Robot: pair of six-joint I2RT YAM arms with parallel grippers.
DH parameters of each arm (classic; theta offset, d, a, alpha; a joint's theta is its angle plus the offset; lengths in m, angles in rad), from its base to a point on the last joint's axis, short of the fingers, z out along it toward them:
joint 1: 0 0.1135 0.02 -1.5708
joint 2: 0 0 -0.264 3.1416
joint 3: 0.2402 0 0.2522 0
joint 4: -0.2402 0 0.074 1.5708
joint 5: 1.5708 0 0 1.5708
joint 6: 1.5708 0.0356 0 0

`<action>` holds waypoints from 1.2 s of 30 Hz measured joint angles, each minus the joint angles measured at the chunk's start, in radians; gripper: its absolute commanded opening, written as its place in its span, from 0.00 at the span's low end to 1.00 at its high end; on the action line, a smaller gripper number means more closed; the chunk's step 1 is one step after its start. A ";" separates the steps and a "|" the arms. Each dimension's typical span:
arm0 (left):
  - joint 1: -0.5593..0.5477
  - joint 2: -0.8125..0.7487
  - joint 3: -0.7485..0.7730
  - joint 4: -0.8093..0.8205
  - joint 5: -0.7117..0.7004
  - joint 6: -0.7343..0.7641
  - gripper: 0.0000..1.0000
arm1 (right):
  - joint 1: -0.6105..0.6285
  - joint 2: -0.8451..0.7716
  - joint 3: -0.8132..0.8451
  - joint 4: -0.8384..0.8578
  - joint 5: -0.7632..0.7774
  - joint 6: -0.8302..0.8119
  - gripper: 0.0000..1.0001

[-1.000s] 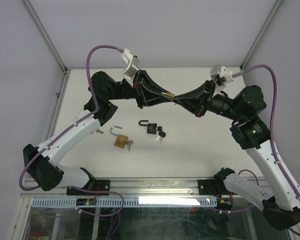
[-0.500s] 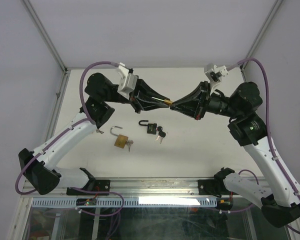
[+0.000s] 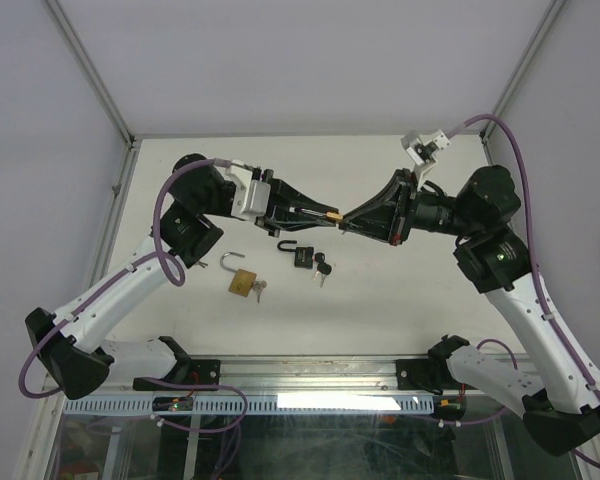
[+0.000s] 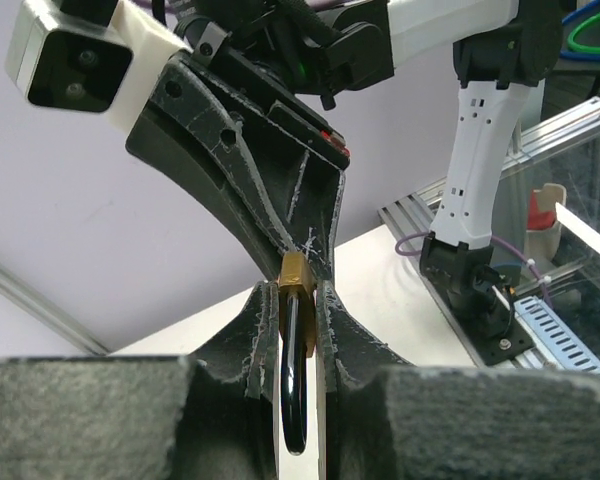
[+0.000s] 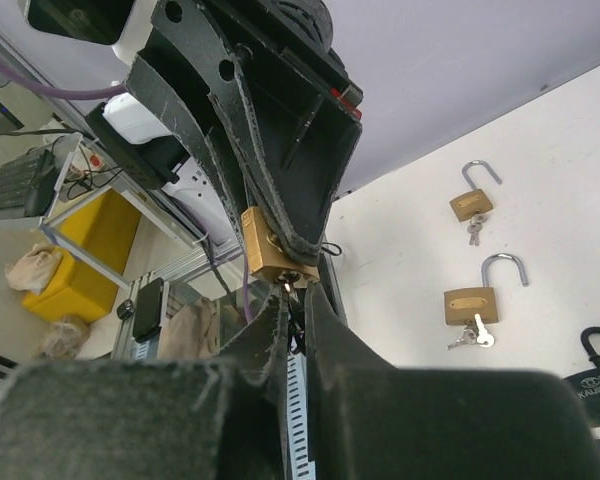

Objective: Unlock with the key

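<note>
Above the pale bench [image 3: 400, 300], two arms meet in mid-air: the left arm [image 3: 130, 275] reaches in from the left, the right arm [image 3: 525, 300] from the right, each trailing one purple cable. The left gripper [image 3: 325, 212] is clamped on a brass padlock [image 3: 332, 214], held off the bench. The right gripper [image 3: 346, 221] has its jaws pressed together, tips at that lock's free end; whether a key sits between them I cannot tell. On the bench below lie three more locks. From overhead only two show: one open brass padlock [image 3: 242, 284] and, just right of it, a black padlock [image 3: 301, 257], because the left arm covers the ground farther left. The right wrist view shows that spot and a second open brass padlock [image 5: 469, 204] beyond the first, so the count is four: three brass, one black. The left wrist view, largely filled by the right gripper, hides the bench locks but shows the held lock's dark shackle running back between the fingers [image 4: 260, 330]. A small key bunch [image 3: 320, 268] touches the black lock; another hangs at each loose brass one.
</note>
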 measured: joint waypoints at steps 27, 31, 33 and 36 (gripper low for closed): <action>-0.030 0.027 -0.105 0.138 -0.182 -0.388 0.00 | 0.028 -0.154 -0.007 -0.240 0.243 -0.480 0.49; -0.029 0.027 -0.111 0.142 -0.184 -0.397 0.00 | 0.025 -0.166 -0.052 -0.238 0.239 -0.491 0.38; -0.029 0.027 -0.113 0.142 -0.185 -0.402 0.00 | 0.024 -0.165 -0.063 -0.234 0.239 -0.493 0.32; -0.029 0.027 -0.117 0.146 -0.185 -0.409 0.00 | 0.022 -0.164 -0.066 -0.221 0.235 -0.487 0.30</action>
